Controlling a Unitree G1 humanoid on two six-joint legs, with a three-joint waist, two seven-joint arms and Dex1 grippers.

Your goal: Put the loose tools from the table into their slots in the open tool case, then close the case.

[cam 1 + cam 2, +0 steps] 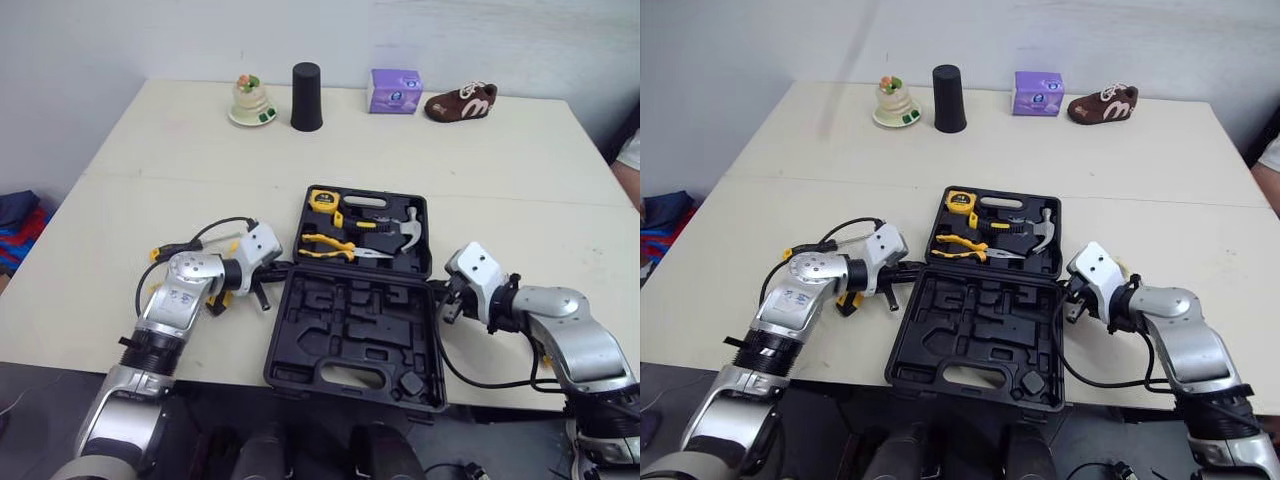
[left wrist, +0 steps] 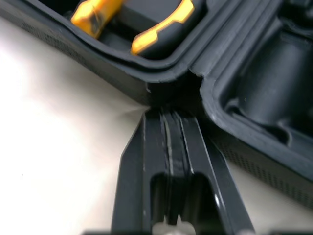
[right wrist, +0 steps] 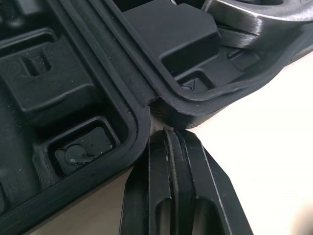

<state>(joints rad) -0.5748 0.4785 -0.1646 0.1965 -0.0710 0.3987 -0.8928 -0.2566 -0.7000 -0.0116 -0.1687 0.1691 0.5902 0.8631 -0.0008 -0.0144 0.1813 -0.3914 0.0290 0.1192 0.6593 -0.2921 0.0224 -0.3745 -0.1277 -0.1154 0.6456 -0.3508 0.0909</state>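
The black tool case lies open in the middle of the table. Its far half [image 1: 420,262] holds a yellow tape measure [image 1: 322,199], yellow-handled pliers [image 1: 325,246] and a hammer [image 1: 405,232]. The near half [image 1: 350,330] shows bare moulded recesses. My left gripper [image 2: 168,115] is shut, its tips against the case's left hinge corner [image 1: 290,268]. At the right hinge corner [image 3: 156,105], my right gripper [image 3: 168,134] is also shut with nothing held. A yellow-and-black handle [image 1: 168,250] and a yellow piece [image 1: 215,300] lie partly hidden under my left forearm.
Along the table's far edge stand a small figurine on a plate [image 1: 251,101], a black cup [image 1: 306,97], a purple box [image 1: 395,90] and a brown shoe [image 1: 461,102]. A person's sleeve [image 1: 630,155] shows at the right border. The case's near half overhangs the table's front edge.
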